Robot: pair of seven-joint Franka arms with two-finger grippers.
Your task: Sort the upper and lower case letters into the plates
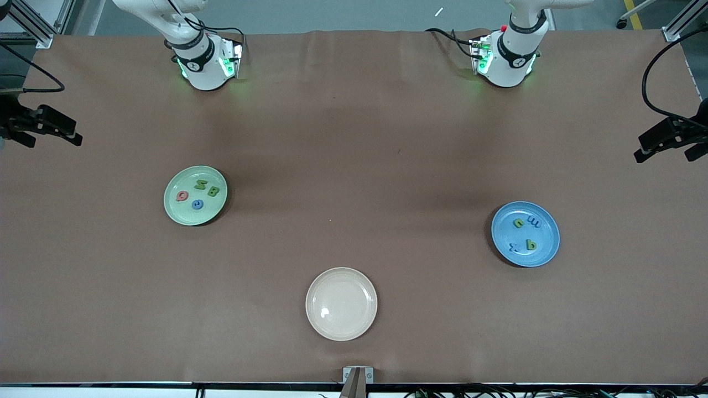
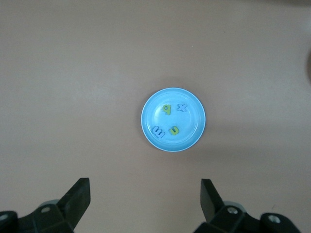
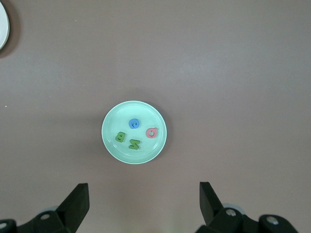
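The pale mint green plate (image 1: 191, 216) lies toward the right arm's end of the table and holds several foam letters: two green ones, a pink one (image 1: 181, 195) and a blue one. The bright blue plate (image 1: 545, 246) lies toward the left arm's end and holds several small letters, green and blue. My left gripper (image 2: 145, 183) is open and empty, high over the table, with the blue plate (image 2: 192, 121) in its view. My right gripper (image 3: 144, 187) is open and empty, high over the table, with the mint plate (image 3: 112, 124) in its view. Both grippers show in the front view.
A cream-white plate (image 1: 341, 303) with nothing in it lies nearest the front camera, between the two plates; its edge shows in the right wrist view (image 3: 2, 24). Black grippers show at both table ends. A brown cloth covers the table.
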